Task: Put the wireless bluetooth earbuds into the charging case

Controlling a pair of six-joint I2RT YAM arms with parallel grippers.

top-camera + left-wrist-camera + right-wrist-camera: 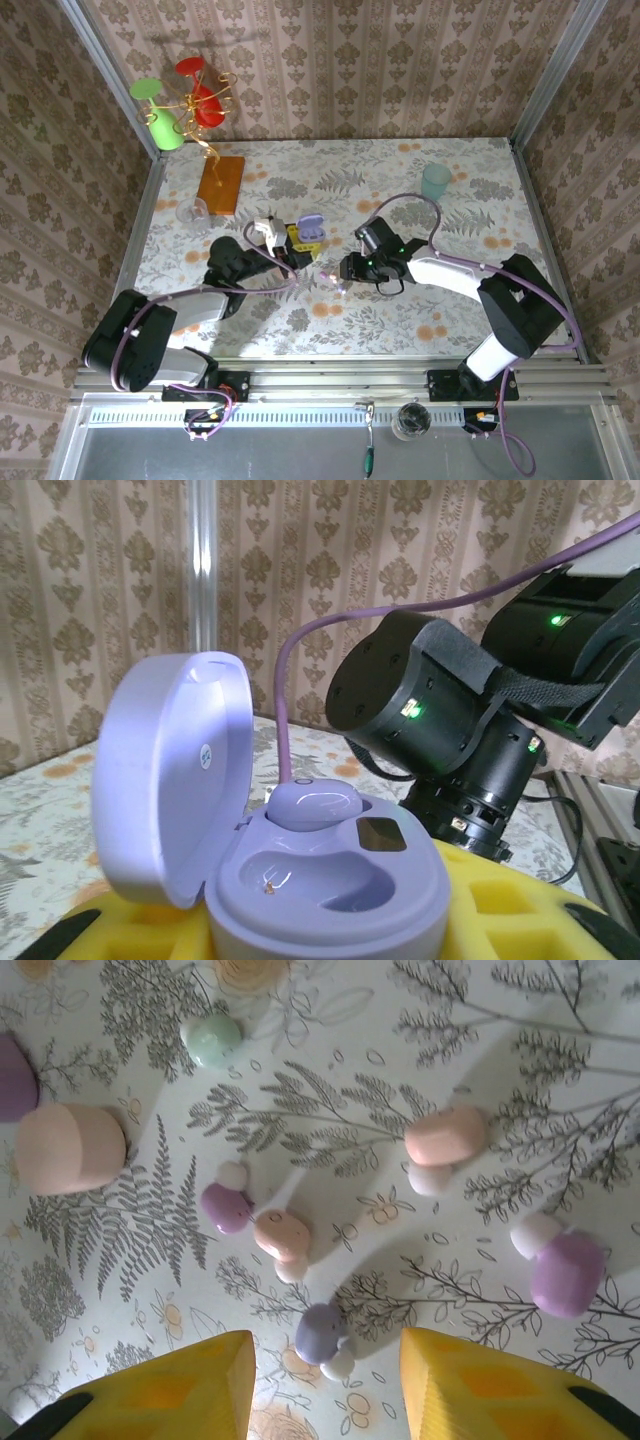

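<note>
Centre of the overhead frame: the left tool [297, 238] is clamped on an open, pebble-shaped lilac plastic charging case [330, 900]. Its yellow foam pads [520, 910] press in from either side, and the hinged lid [170, 780] stands up at the left of the wrist view. One glossy lilac seated earbud [313, 805] rests in the rear socket; the front socket [300, 875] is empty.

Just to the right, the right tool [325, 1360] hangs low over the floral-patterned table [560, 1050], jaws apart and gripping nothing. It straddles a small loose lilac earbud with a whitish tip [322, 1335] at bottom centre of its wrist view. Other buds lie scattered above it: a pale pink earbud [283, 1235] nearest, a darker purple earbud [225, 1205] beside that, and a mint earbud [212, 1040] at upper left.

The pick looks the likeliest trouble. The bud is tiny, rounded and slick, so pads closing off-centre could squirt it sideways, and the pink bud lies close enough to be knocked. A skewed grip would then present the bud wrongly to the shaped socket, leaving it perched rather than seated. The raised lid could also be struck as the right tool comes across.
</note>
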